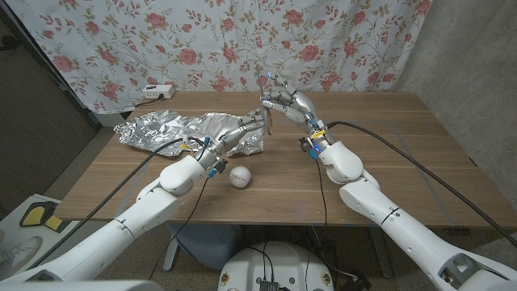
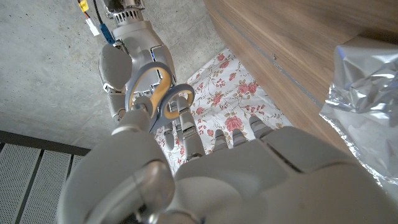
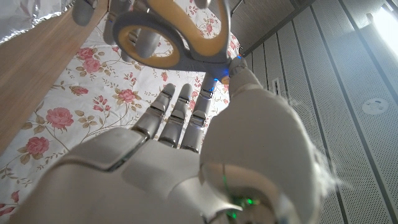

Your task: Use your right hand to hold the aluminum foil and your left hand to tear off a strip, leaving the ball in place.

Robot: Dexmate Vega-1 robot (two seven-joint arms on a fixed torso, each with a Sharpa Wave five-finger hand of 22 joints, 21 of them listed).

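The crumpled aluminum foil lies spread across the far left part of the wooden tabletop, a wide silver sheet reaching from near the left edge toward the middle. The left hand is raised above the foil's right end, fingers clear of the crinkled sheet, and the left wrist view shows the back of that hand with the foil close beside it. The white ball sits on the bare wood just near of the foil's right end, close to the left forearm and apart from the sheet. The right hand is raised above the tabletop just right of the foil's end, holding a pair of scissors whose blades point up. In the right wrist view the scissors' yellow-lined grey handles sit at the fingertips, and the left wrist view shows the same handles looped around the left hand's thumb and finger. A white power strip lies at the far left edge, in front of the floral curtain.
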